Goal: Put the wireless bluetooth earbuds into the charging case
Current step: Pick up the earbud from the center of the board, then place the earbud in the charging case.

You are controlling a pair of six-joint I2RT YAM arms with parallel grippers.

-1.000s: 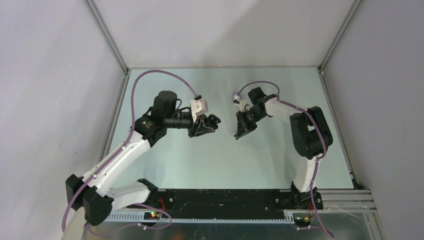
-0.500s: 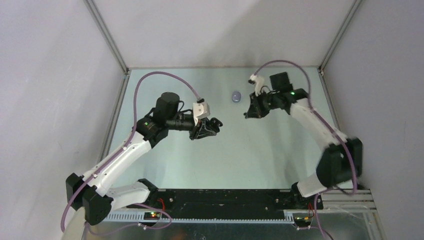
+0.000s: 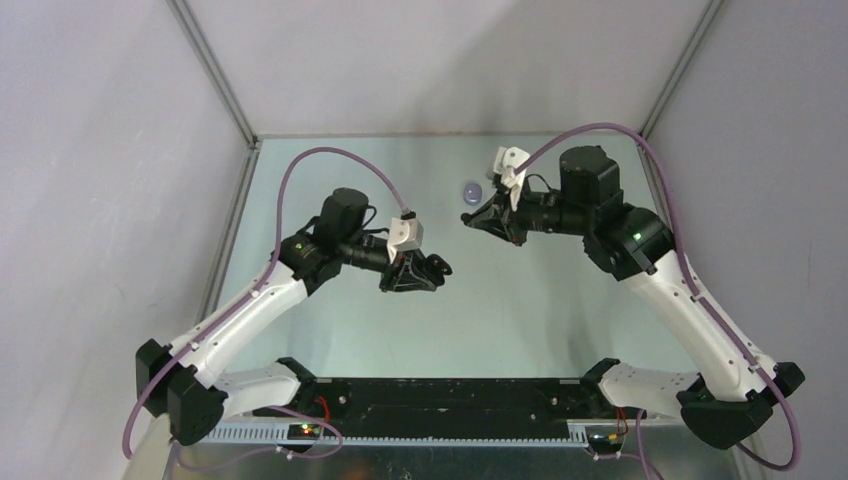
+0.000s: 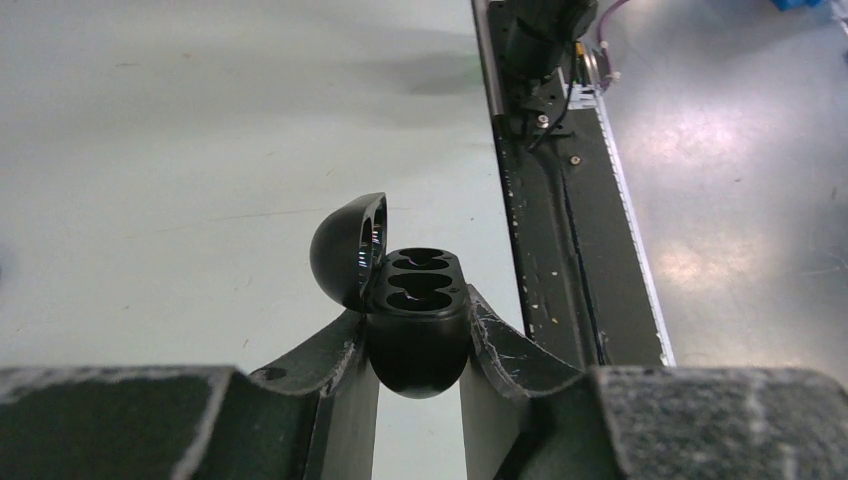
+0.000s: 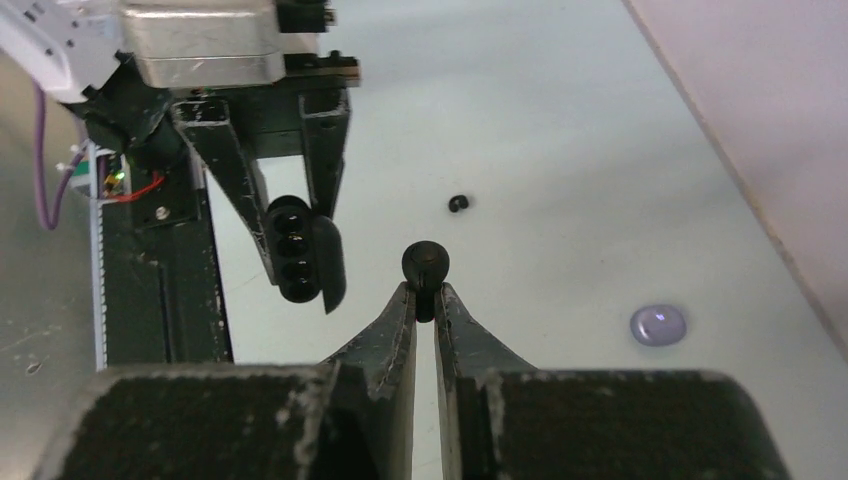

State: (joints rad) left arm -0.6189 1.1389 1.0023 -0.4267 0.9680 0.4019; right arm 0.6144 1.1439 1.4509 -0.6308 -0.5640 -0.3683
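A black charging case is pinched by its base in my left gripper, which is shut on it. Its lid is hinged open to the left and both sockets look empty. From above, the left gripper hangs over the middle of the table. My right gripper is shut on a black earbud that sticks out past its tips. It points left, a short way from the case. A second black earbud lies loose on the table beyond.
A pale purple rounded object rests on the table just behind the right gripper, also seen as a purple blob in the right wrist view. The black base rail runs along the near edge. Grey walls enclose the table.
The right arm has swung out and stretched, carrying its gripper up and back to face the left gripper and uncovering the purple object. The left gripper has shifted slightly nearer and right with the case.
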